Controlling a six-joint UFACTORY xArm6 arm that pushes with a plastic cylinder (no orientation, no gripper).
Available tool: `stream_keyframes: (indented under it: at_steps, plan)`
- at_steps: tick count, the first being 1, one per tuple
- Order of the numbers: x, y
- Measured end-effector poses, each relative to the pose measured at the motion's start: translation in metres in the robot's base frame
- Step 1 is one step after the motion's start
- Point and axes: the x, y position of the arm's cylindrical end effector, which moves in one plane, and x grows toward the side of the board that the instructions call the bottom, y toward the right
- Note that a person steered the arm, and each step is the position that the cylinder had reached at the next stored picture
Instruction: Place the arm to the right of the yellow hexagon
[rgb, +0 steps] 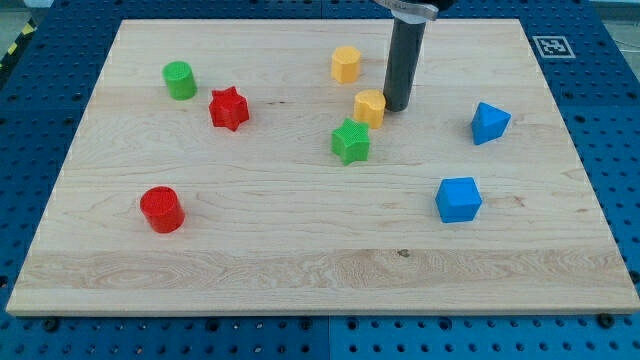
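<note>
The yellow hexagon (346, 63) lies near the view's top, just right of the board's middle. A second yellow block (370, 107), whose shape I cannot make out, lies below and to the right of it. My tip (396, 107) rests on the wooden board (300, 250) against the right side of that second yellow block. The tip is to the right of and below the yellow hexagon, about a block's width away from it. The dark rod rises out of the view's top.
A green star (351, 141) sits just below the second yellow block. A red star (229, 108) and a green cylinder (180, 80) lie at the left. A red cylinder (161, 209) is at the lower left. Two blue blocks (490, 122) (458, 199) lie at the right.
</note>
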Motion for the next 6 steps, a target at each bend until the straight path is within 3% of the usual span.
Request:
stream_keyframes:
  at_steps: [2, 6]
  plan:
    - [0.0, -0.042]
    - [-0.002, -0.023]
